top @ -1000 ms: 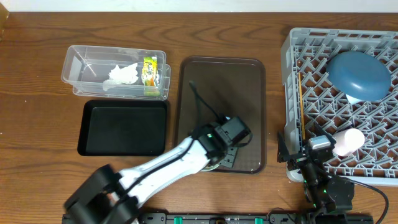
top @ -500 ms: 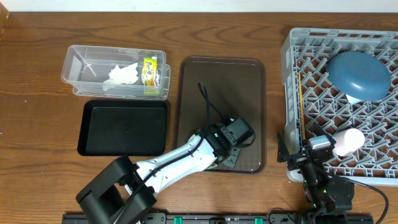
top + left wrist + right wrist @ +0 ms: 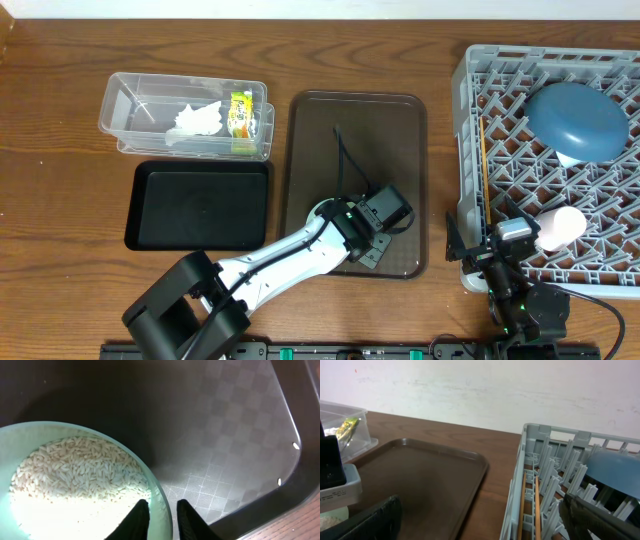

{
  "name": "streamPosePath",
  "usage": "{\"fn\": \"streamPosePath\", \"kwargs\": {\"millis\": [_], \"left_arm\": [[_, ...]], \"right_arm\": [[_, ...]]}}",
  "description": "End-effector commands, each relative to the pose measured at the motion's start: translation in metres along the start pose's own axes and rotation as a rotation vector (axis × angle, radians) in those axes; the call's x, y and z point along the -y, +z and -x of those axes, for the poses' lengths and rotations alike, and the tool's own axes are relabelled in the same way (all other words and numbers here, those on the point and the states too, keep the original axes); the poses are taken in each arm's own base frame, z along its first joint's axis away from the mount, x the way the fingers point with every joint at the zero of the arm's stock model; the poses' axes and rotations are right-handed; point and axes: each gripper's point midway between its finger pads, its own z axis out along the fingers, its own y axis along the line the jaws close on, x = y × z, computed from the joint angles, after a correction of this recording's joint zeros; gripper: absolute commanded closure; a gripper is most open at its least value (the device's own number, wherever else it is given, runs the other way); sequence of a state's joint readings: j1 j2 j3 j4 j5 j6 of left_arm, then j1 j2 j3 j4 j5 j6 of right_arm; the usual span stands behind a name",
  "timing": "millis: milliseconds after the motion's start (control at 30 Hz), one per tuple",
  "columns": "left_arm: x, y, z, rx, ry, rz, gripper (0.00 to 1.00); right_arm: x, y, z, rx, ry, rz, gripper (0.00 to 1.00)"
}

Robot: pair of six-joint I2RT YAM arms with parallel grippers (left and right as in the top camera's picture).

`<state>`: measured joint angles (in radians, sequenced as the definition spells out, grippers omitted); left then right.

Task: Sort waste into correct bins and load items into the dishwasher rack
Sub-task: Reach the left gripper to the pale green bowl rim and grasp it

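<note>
The left hand [image 3: 161, 519] is nearly shut astride the rim of the pale green-rimmed bowl [image 3: 156, 487]. The bowl sits on the brown serving tray [image 3: 225, 435], full of rice grains [image 3: 75, 472]. If it's held only by that side, I'd worry the bowl tips when lifted. That would scatter rice across the bench [image 3: 60, 120] short of the black tray [image 3: 200, 205]. The right hand [image 3: 487, 520] gapes empty.

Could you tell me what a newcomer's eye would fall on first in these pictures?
Probably the big grey dishwasher rack at the right, with the blue dish in its far half. Next, the pale green bowl holding rice at the brown tray's near end, its rim between the left tool's fingers.
</note>
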<state>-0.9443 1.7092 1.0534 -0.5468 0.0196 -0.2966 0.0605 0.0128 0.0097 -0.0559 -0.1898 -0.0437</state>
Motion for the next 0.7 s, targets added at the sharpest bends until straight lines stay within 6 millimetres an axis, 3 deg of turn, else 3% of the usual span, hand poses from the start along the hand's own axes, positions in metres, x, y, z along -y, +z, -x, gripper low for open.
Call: {"fn": "streamPosePath", "kwargs": {"millis": [0, 300, 367, 500, 667], "left_arm": [[0.0, -0.002, 0.009, 0.024, 0.064, 0.01, 0.75], [0.013, 0.019, -0.009, -0.045, 0.137, 0.017, 0.75], [0.016, 0.02, -0.011, -0.041, 0.167, 0.031, 0.8], [0.018, 0.011, -0.002, -0.004, 0.18, 0.052, 0.94], [0.017, -0.022, 0.018, 0.057, 0.161, 0.047, 0.94]], "right_arm": [[0.002, 0.0, -0.002, -0.002, 0.014, -0.008, 0.01], [0.002, 0.0, -0.002, -0.002, 0.014, -0.008, 0.01], [0.002, 0.0, -0.002, -0.002, 0.014, -0.008, 0.01], [0.002, 0.0, -0.002, -0.002, 0.014, -0.008, 0.01], [0.002, 0.0, -0.002, -0.002, 0.014, -0.008, 0.01]]}}
